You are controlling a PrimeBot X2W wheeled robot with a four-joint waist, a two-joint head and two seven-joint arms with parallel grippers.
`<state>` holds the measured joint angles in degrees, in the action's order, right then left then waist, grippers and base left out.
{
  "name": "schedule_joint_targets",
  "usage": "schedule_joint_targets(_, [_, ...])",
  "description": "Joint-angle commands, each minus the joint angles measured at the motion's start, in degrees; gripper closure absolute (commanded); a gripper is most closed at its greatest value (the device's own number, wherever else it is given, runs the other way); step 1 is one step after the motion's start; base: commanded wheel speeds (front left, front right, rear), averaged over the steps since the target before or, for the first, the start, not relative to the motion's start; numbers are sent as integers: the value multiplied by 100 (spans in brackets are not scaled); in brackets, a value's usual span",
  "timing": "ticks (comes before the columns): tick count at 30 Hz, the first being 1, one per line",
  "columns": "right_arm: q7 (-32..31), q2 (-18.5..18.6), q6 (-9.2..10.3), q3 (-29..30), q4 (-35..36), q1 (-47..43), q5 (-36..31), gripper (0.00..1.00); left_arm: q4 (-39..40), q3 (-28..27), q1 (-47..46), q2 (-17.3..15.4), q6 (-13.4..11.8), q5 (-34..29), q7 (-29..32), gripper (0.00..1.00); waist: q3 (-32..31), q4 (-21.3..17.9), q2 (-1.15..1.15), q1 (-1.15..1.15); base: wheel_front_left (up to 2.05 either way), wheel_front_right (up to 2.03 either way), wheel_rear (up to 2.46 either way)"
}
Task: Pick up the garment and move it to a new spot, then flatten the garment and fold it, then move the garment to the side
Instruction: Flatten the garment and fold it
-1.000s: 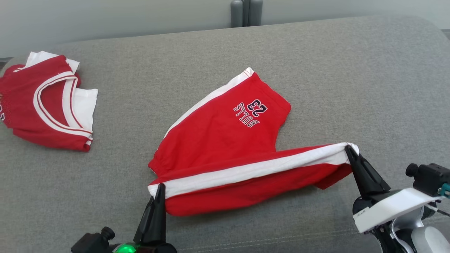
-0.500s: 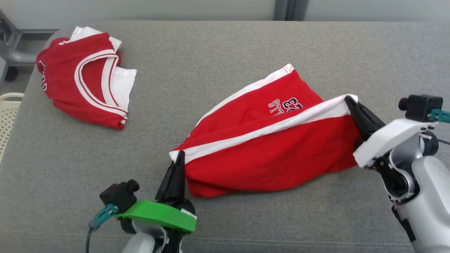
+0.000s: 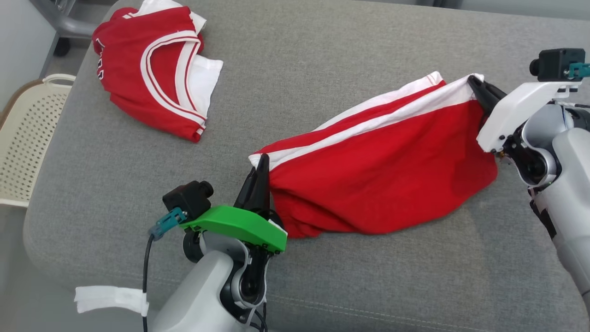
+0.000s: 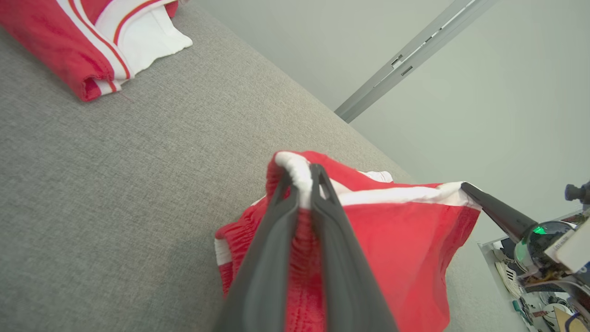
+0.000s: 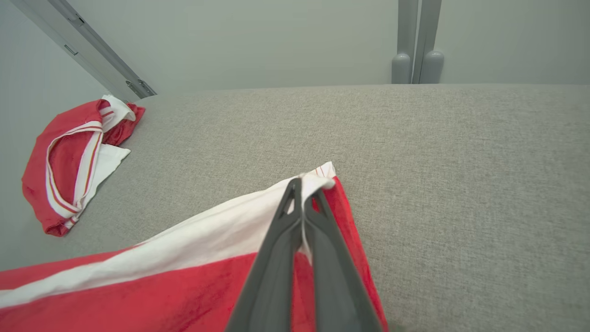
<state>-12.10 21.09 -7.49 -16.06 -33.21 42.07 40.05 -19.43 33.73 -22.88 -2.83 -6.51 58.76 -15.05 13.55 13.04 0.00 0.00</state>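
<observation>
Head view: left gripper point(image 3: 262, 161) (7 o'clock) and right gripper point(image 3: 474, 84) (2 o'clock), clamped on the shorts point(image 3: 382, 180), have carried one leg over the other; I judge fold half-done.

Bright, even, diffuse light. Soft faint shadow beneath shorts point(image 3: 382, 184) on cushion point(image 3: 322, 69). Wrist views: wide-angle stretch at edges.

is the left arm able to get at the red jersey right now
Probably not yet: the left claw is shut on the shorts, though bare cushion lies between it and the jersey.
</observation>
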Motion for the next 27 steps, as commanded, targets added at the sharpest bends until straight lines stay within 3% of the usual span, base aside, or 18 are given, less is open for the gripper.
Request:
schedule_joint_targets(1, [-8,70,0,-93,-223,215,90,100,-86,114,-201,-15,-69,140,-13,100,240,243,0,0,0,0,0])
schedule_joint_targets(12, [110,409,0,-890,-935,991,620,100,-300,547,-781,-15,-287,662,-13,100,577,525,0,0,0,0,0])
schedule_joint_targets(26, [451,577,0,-1900,-1701,1681,1112,100,-297,793,-1069,-14,-411,777,-13,100,728,658,0,0,0,0,0])
schedule_joint_targets(27, [495,588,0,-1952,-1733,1710,1122,76,-309,796,-1062,-14,-423,778,-13,100,729,664,0,0,0,0,0])
